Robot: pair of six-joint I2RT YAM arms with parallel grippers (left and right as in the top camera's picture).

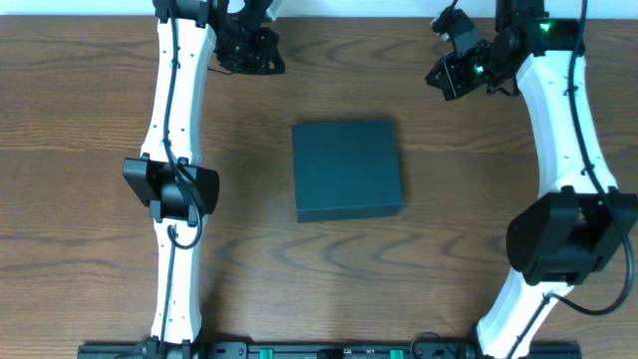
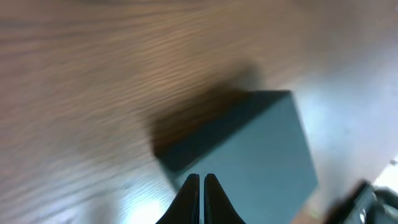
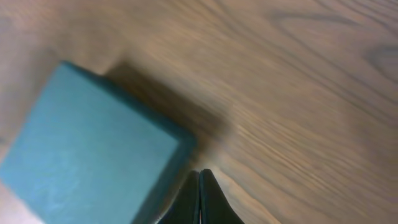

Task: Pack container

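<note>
The container [image 1: 347,170] is a dark teal square box with its lid closed, lying flat at the middle of the wooden table. It shows in the left wrist view [image 2: 261,155] and in the right wrist view [image 3: 87,149]. My left gripper [image 1: 261,57] is raised at the back left, well apart from the box; its fingers [image 2: 202,179] are shut and empty. My right gripper [image 1: 446,75] is raised at the back right, also apart from the box; its fingers [image 3: 199,174] are shut and empty. No snack packets are in view.
The wooden table [image 1: 90,150] extends around the box. The left arm's white links [image 1: 171,189] run along the left side and the right arm's links [image 1: 563,199] along the right side.
</note>
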